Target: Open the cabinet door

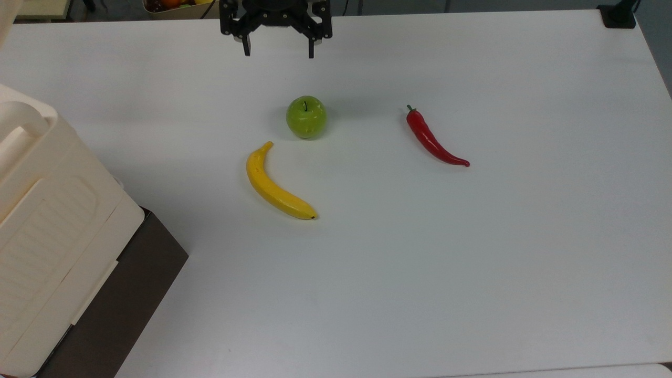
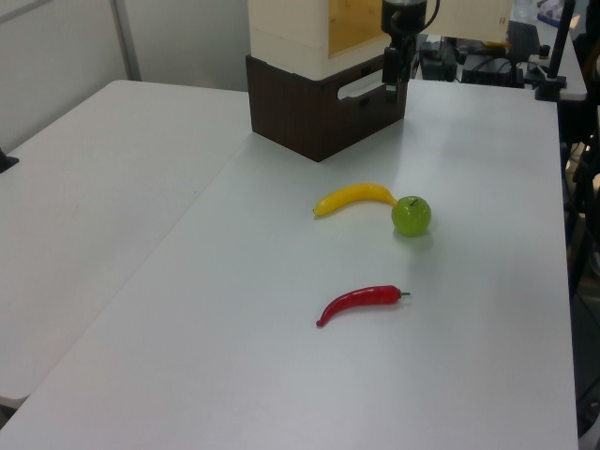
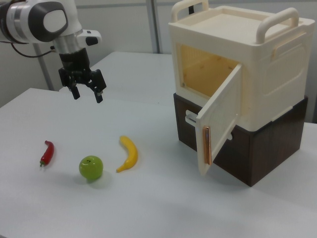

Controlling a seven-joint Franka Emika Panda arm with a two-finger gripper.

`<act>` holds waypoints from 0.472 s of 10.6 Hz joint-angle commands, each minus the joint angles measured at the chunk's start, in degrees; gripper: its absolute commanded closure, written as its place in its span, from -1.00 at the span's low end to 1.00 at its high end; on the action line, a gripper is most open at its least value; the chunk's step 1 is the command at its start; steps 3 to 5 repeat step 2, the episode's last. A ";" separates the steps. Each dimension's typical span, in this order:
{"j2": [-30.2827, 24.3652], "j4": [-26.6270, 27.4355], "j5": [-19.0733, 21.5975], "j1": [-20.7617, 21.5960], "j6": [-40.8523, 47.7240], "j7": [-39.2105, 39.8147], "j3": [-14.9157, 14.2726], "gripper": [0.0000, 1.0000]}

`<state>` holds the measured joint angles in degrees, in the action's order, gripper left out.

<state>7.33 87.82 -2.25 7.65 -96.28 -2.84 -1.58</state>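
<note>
In the right view the cabinet door stood swung well outward from the front of the cream cabinet, right of the frame's centre, its free edge pointing toward the lower middle of the frame and a thin orange strip running down that edge. Behind it the tan interior of the cabinet lay exposed. The cabinet sat on top of a dark brown base, which carried a pale handle on its front, seen in the left view near the top centre.

The gripper hung in the upper left of the right view, above the worktop and well apart from the door. Its fingers were spread wide and held nothing. In the top view the gripper appeared at the upper edge, left of centre, fingers pointing down the frame. In the left view it hung at the top, just in front of the brown base.

On the white worktop lay three pieces of fruit and vegetable. A green apple sat just below the gripper in the top view, a yellow banana lay near it toward the lower left, and a red chilli pepper rested well apart to the right of the apple. None of them touched another.
</note>
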 commanded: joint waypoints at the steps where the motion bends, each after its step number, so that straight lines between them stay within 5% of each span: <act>1: -4.17 3.94 -0.21 -0.44 1.09 -1.30 -0.44 -1.00; 5: -4.17 3.85 -0.21 -0.44 1.18 -1.21 -0.70 -1.00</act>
